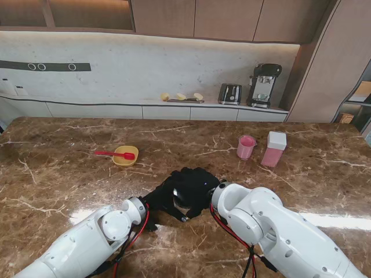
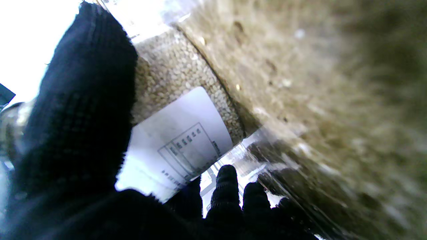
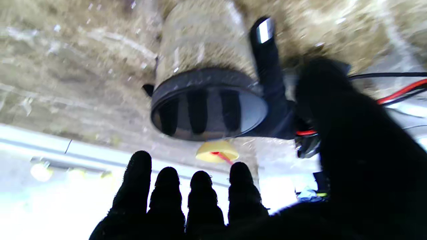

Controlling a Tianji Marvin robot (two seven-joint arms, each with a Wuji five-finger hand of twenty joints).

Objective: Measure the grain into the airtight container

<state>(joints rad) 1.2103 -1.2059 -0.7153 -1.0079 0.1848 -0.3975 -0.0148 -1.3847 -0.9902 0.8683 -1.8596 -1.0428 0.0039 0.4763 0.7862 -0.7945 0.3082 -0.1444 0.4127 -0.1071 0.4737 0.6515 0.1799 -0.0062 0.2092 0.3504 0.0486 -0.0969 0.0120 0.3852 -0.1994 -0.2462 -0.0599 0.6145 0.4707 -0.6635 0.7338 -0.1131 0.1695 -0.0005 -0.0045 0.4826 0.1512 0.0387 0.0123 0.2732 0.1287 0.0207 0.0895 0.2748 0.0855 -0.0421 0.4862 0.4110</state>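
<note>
A clear grain jar point(image 2: 173, 70) with a white label and a dark lid point(image 3: 206, 106) stands on the table in front of me. My left hand point(image 1: 163, 200) is shut on its side, and the thumb point(image 2: 80, 110) presses the glass. My right hand point(image 1: 196, 184) hovers over the lid with its fingers point(image 3: 166, 196) spread, none of them touching it. In the stand view the two black gloves hide almost all of the jar. The pink airtight container point(image 1: 274, 148) with a white lid and a pink cup point(image 1: 246, 146) stand farther away on the right.
A yellow bowl point(image 1: 125, 154) with a red spoon point(image 1: 110, 153) across it sits farther off to the left, also seen as the yellow bowl point(image 3: 217, 151) past the lid. Behind the brown marble table point(image 1: 69, 174) a counter carries a toaster point(image 1: 229, 93) and a coffee machine point(image 1: 264, 84).
</note>
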